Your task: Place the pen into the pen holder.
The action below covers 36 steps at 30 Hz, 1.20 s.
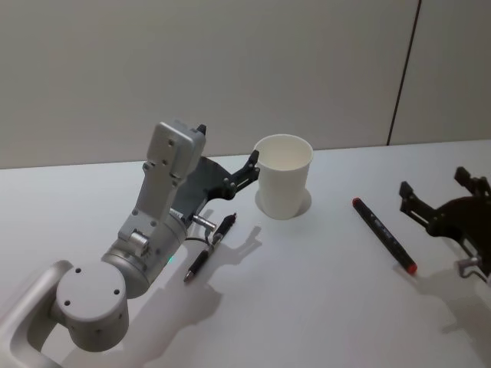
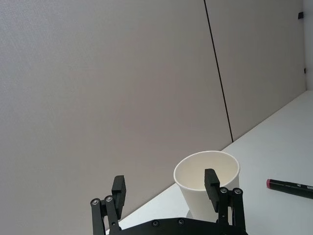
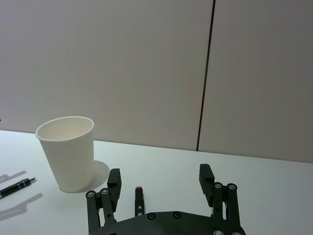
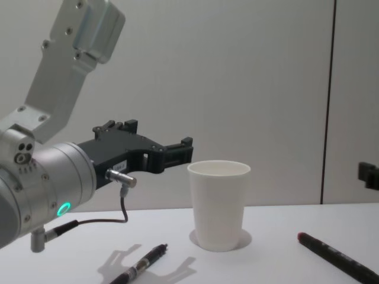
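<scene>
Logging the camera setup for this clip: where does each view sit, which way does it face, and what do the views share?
Head: high up, looking down at the table; shows the left arm, left tool and right tool.
Chest: lower, looking across at the pen holder side-on; left arm large at left.
Left wrist: behind the open left tool, facing pen holder and wall.
Right wrist: behind the open right tool, facing pen holder and wall.
Shared: all four show the pen holder; head and chest both show the black pen and marker.
</scene>
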Available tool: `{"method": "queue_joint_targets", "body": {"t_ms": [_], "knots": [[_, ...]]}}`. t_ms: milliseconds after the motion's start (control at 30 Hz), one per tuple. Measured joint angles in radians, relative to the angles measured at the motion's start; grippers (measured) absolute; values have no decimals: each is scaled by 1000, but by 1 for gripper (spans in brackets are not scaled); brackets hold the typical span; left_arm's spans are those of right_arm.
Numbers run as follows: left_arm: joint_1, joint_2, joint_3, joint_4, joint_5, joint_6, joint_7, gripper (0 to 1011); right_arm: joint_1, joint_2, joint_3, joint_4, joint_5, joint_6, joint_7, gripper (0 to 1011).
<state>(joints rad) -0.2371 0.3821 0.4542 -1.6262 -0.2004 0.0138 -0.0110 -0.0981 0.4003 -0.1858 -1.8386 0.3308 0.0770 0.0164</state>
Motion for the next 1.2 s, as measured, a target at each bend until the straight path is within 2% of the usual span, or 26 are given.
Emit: {"method": "queue_joint_targets", "body": {"t_ms": [267, 600, 800, 1200], "knots": [[0, 0, 0, 0, 0, 0, 0, 1001, -32, 35, 25, -41, 21, 38, -19, 1002], [0, 0, 0, 0, 0, 0, 0, 1001, -20, 46, 37, -55, 23, 113, -19, 1002], [0, 0, 0, 0, 0, 0, 0, 1001, 14, 35, 38, -49, 25, 186, -11, 1002], [0, 0, 0, 0, 0, 0, 0, 1001, 105, -19, 22, -3, 42, 358, 0, 1002]]}}
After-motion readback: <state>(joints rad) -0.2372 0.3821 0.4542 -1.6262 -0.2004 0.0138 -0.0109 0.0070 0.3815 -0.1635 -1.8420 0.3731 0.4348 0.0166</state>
